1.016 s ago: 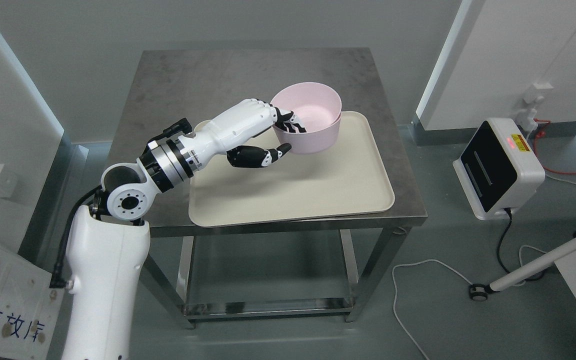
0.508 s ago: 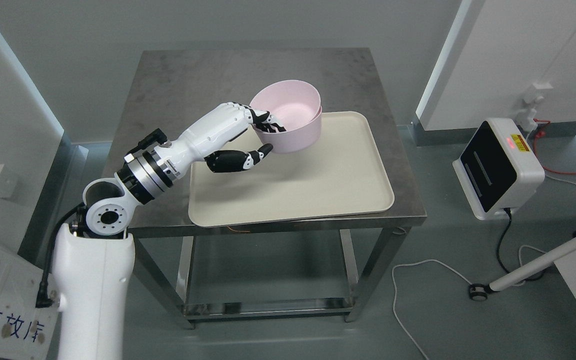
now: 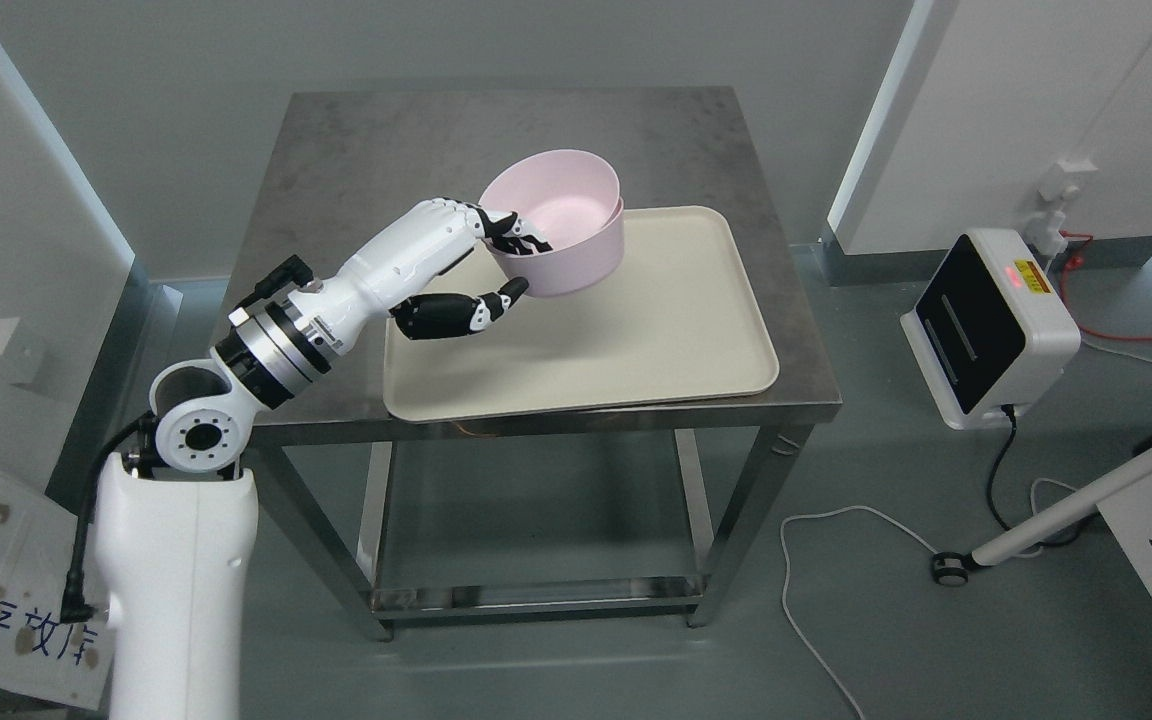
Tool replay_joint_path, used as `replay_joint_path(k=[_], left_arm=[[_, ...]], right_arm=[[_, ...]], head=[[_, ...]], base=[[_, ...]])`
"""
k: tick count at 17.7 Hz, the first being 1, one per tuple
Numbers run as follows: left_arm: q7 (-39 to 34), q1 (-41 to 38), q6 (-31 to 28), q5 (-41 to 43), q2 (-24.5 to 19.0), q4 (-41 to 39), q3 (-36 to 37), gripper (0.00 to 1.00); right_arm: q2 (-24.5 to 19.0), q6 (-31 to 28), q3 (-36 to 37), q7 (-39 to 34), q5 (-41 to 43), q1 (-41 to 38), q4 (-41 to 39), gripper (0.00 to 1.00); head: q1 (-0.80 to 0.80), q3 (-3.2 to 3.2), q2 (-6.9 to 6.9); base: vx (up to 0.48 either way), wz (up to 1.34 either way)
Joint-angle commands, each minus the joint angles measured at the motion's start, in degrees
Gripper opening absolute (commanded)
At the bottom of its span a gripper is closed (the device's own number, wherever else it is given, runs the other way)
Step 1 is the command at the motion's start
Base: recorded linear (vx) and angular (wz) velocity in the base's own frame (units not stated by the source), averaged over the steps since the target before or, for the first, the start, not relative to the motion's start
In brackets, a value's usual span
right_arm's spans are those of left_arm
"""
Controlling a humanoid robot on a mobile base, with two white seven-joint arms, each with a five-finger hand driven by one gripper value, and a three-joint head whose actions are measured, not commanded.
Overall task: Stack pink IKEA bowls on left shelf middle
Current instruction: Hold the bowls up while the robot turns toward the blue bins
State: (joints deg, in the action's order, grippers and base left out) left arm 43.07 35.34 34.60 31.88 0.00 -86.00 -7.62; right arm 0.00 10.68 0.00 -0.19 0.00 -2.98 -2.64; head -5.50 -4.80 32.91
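Left hand gripping pink bowls (stacked), above tray

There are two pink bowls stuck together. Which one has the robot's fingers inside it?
The top pink bowl, nested inside the bottom pink bowl. The left robot hand hooks its fingers over the top one's rim; the bottom one only shows its outer wall, touched by the thumb.

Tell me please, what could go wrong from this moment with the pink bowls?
The left hand pinches only the near rim of the pink bowls, so the tilted pair might slip from the fingers. The upper bowl may slide out. A drop could hit the tray.
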Motion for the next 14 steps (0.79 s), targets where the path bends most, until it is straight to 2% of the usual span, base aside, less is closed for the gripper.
replay_joint_path(k=[1, 14], left_arm=[[-0.1, 0.3, -0.9, -0.2, -1.0, -0.2, -0.7, 0.04], [-0.1, 0.6, -0.9, -0.2, -1.0, -0.3, -0.9, 0.04]], right_arm=[[1.0, 0.0, 0.5, 0.0, -0.4, 0.0, 0.0, 1.00], [1.0, 0.0, 0.5, 0.0, -0.4, 0.0, 0.0, 1.00]], head=[[0.00, 0.00, 0.00], [0.00, 0.00, 0.00]], base=[[-0.156, -0.05], [-0.255, 0.01]])
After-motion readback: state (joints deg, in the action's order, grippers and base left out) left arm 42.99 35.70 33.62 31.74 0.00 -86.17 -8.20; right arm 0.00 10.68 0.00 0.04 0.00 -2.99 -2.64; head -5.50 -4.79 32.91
